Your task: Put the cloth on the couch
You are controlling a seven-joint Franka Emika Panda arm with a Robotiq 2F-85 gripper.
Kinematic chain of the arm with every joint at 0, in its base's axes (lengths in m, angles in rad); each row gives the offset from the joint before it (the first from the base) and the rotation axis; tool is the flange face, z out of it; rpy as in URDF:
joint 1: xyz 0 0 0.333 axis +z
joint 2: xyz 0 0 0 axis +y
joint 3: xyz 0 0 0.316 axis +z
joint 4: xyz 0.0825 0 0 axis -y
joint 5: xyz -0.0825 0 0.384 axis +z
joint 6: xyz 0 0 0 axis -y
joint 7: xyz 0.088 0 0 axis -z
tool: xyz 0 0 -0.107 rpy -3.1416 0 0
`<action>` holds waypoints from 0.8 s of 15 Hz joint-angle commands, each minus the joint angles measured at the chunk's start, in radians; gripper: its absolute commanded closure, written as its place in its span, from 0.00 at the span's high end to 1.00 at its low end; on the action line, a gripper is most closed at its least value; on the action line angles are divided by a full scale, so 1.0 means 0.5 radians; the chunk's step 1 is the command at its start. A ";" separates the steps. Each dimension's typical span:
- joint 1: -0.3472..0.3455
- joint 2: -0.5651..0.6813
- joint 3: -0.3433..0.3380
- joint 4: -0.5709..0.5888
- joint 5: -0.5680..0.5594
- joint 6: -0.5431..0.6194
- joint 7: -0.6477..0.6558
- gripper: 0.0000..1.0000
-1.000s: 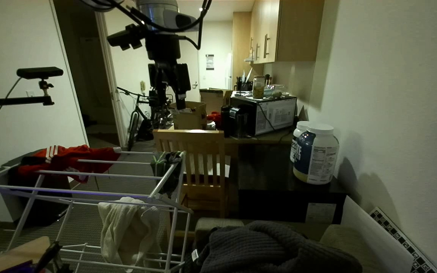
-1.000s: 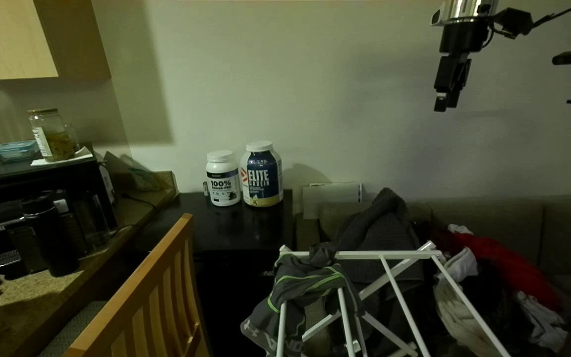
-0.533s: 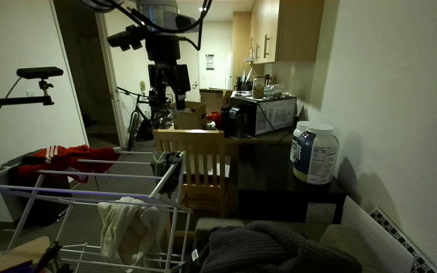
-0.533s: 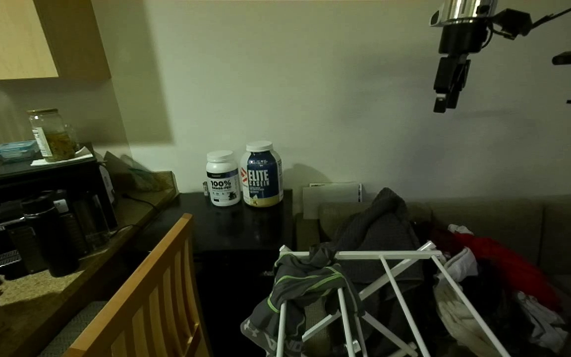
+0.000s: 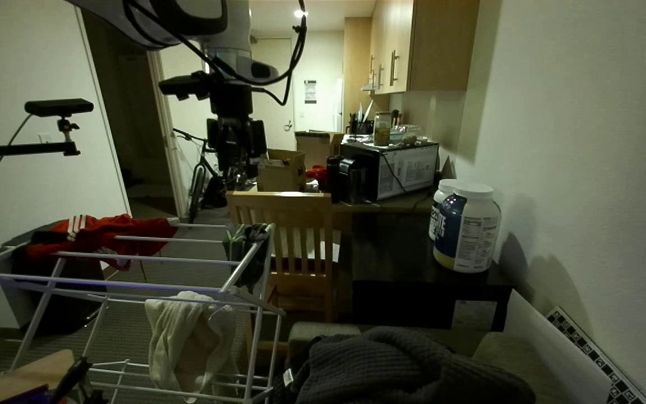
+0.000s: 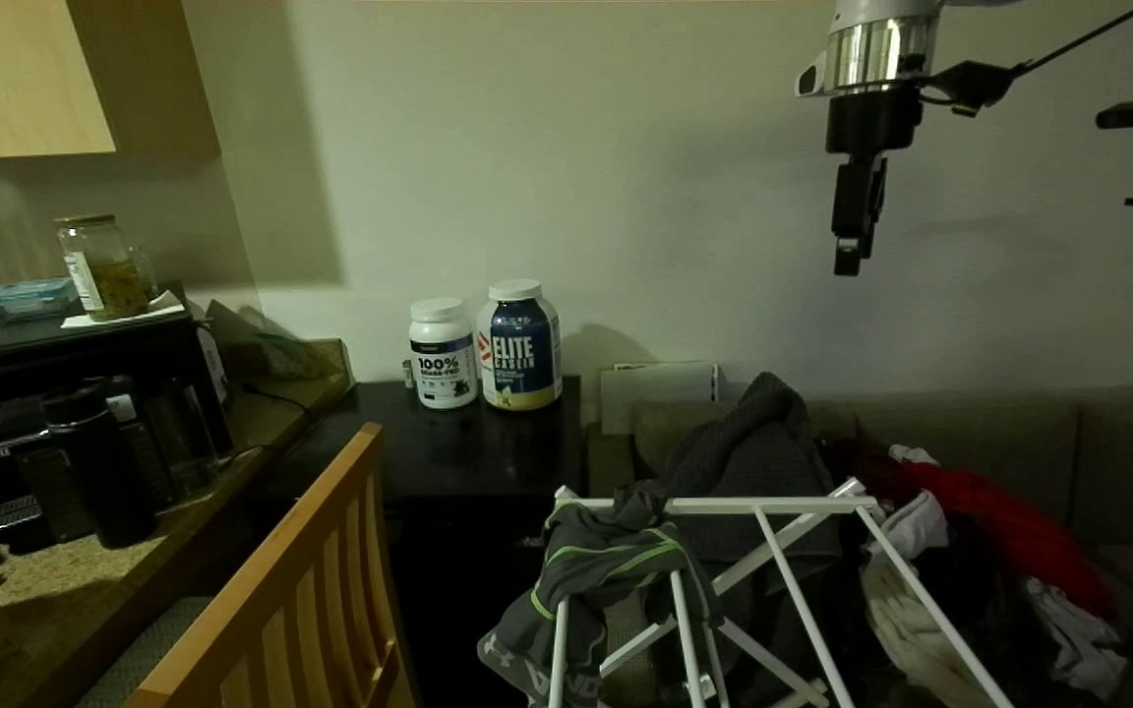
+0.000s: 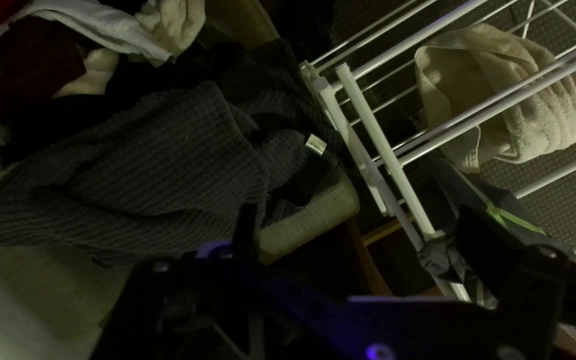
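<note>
Beside the couch (image 6: pixel 980 433) stands a rack (image 6: pixel 763 506); the cloth (image 6: pixel 616 580) we likely want, dark with green lines, hangs there. Our gripper (image 5: pixel 239 168) is spread, holding nothing. We should lower it slowly, pinch one fold, lift straight up.

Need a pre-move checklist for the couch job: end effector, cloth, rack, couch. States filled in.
1. End effector open: ok, spread apart in the wrist view.
2. Off the drying rack: ok, it hangs above and apart in both exterior views.
3. Target cloth identified: cannot tell; a white towel, gray-green cloth and red garment all hang on the rack.
4. Lined up over the gray-green cloth: cannot tell; it hides part of that cloth in the wrist view, depth unclear.
5. Couch uncluttered: not ok; a gray blanket and laundry pile lie on it.
</note>
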 commanded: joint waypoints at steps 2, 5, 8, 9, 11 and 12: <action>0.097 0.188 0.092 0.100 0.063 0.039 -0.025 1.00; 0.138 0.313 0.128 0.160 0.072 0.054 -0.040 1.00; 0.150 0.445 0.148 0.207 0.045 0.075 0.001 1.00; 0.150 0.495 0.152 0.220 0.042 0.075 0.027 1.00; 0.153 0.577 0.154 0.241 0.039 0.102 0.046 1.00; 0.156 0.607 0.155 0.248 0.034 0.132 0.062 1.00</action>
